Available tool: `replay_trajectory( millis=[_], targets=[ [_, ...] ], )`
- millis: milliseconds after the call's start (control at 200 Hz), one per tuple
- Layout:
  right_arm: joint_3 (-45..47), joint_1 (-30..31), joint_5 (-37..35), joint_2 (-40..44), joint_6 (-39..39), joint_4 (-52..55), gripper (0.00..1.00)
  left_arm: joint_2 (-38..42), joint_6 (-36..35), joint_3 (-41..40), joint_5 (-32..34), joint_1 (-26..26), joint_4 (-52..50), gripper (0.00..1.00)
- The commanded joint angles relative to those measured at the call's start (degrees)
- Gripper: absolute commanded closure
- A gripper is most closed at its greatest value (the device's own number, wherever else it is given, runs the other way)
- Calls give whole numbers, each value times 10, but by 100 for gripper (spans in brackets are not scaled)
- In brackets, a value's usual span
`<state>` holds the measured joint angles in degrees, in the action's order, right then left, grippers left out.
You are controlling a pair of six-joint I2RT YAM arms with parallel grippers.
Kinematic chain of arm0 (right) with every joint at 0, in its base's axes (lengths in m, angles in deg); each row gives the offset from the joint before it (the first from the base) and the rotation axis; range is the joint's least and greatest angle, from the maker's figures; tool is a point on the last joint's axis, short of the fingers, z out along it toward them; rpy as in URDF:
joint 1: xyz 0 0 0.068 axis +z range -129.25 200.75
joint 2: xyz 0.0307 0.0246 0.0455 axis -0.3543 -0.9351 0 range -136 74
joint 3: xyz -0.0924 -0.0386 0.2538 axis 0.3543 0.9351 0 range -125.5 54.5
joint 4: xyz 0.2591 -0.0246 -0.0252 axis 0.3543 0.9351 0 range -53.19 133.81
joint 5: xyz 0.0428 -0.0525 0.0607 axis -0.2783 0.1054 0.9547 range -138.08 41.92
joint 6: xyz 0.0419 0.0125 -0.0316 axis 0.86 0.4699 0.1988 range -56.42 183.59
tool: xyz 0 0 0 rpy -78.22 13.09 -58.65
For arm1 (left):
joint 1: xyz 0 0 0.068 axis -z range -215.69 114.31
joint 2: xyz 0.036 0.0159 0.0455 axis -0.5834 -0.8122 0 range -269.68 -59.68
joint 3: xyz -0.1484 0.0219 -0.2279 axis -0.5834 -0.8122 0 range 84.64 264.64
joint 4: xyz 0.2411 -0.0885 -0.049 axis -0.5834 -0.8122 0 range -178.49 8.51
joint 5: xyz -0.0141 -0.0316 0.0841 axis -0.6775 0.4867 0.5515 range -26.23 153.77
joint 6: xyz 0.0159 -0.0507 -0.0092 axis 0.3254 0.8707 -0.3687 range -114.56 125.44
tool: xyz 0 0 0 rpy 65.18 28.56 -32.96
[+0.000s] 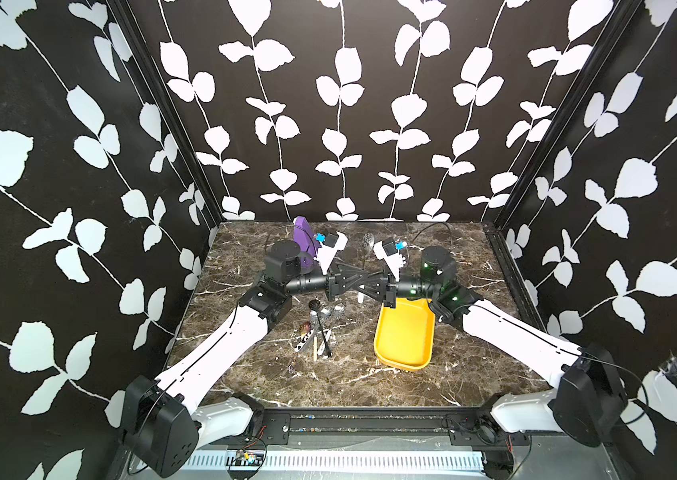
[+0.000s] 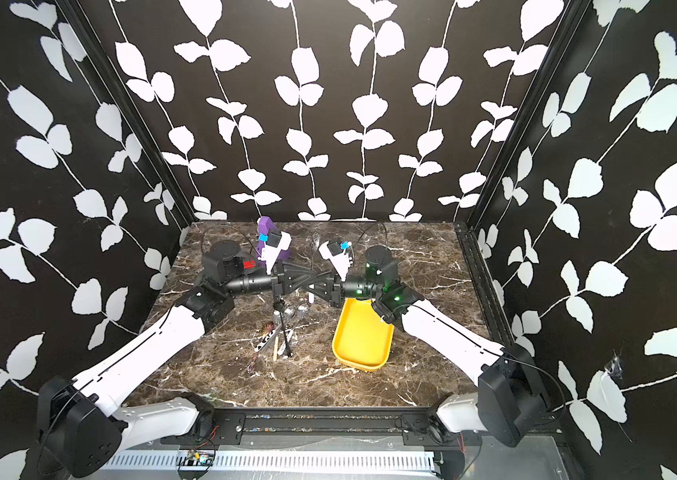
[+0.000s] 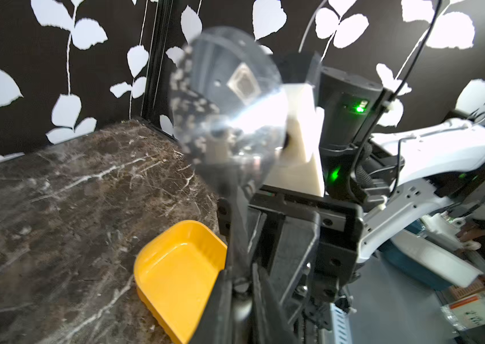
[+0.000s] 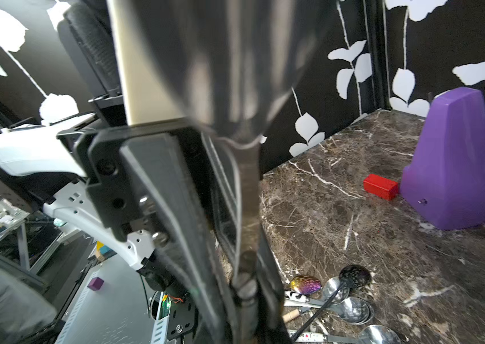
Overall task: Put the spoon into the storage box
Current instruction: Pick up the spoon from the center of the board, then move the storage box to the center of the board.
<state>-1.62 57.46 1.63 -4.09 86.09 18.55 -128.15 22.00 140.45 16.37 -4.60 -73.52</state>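
Spoon (image 1: 368,241), metal, held at the middle of the table (image 1: 473,374) where the two arms meet. In both top views its bowl (image 2: 315,241) points to 12 o'clock and the pale handle end to 6 o'clock. The shaft is hidden behind the black fingers. The spoon lies outside the storage box (image 1: 405,336), just past the box's far corner, at about 11 o'clock from it.

Left claw (image 3: 241,286): reaches in from 9 o'clock, starting to let go of the spoon handle. In the left wrist view the shiny bowl (image 3: 226,98) stands large and blurred above the fingers.

Right claw (image 4: 244,286): reaches in from 3 o'clock, clenched on the handle. In the right wrist view the shaft runs up between its fingers and the bowl is a dark blur. The two claws interlock tip to tip around the same shaft.

Storage box: shallow yellow tray, lying at about 4 o'clock from the table's middle, with its long side running from 12 to 6 o'clock. Its far end is partly covered by the right arm.

Loose spoons (image 1: 320,328): a small heap of crossed cutlery at 9 o'clock from the box, well apart from it.

Purple wedge (image 1: 302,235): upright near the table's far edge at 11 o'clock, with a red block (image 4: 380,187) just beside its base.
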Motion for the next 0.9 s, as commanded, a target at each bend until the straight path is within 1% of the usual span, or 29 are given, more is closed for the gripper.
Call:
replay_trajectory(
  millis=[0, 65, 150, 175, 215, 300, 340, 390, 445, 500, 560, 655, 785, 895],
  targets=[
    [-18, -6, -39, -2, -2, 15, 100, 17, -10, -5, 28, 4, -18, 53],
    [-16, -15, -74, -5, -6, 55, 100, 27, -16, -13, 84, 2, -42, 41],
    [-18, -44, -125, -9, 10, 119, 100, 43, -22, -21, 200, -2, -84, 25],
    [-18, -54, -144, -9, 18, 142, 100, 44, -24, -21, 233, -4, -101, 23],
    [-21, -71, -177, -9, 25, 188, 100, 43, -28, -19, 280, -8, -133, 23],
    [-46, -92, -265, -9, 11, 328, 100, 31, -30, -9, 341, -19, -197, 23],
    [-63, -91, -304, -9, -6, 398, 100, 26, -32, -6, 350, -22, -215, 24],
    [-76, -91, -333, -10, -12, 469, 100, 23, -36, -10, 355, -22, -223, 24],
    [-79, -91, -365, -6, 4, 524, 100, 21, -36, -14, 365, -22, -227, 24],
    [-73, -90, -382, -1, 29, 567, 100, 22, -35, -19, 374, -22, -228, 25],
    [-63, -87, -383, 3, 60, 585, 100, 21, -32, -26, 383, -23, -224, 25],
    [-39, -67, -366, -7, 123, 584, 100, 18, -29, -32, 388, -23, -222, 25],
    [-50, -26, -354, -74, 172, 585, 100, 8, -29, -31, 376, -23, -222, 25],
    [-78, -6, -357, -130, 195, 600, 100, 7, -27, -31, 368, -23, -223, 26]
  ],
)
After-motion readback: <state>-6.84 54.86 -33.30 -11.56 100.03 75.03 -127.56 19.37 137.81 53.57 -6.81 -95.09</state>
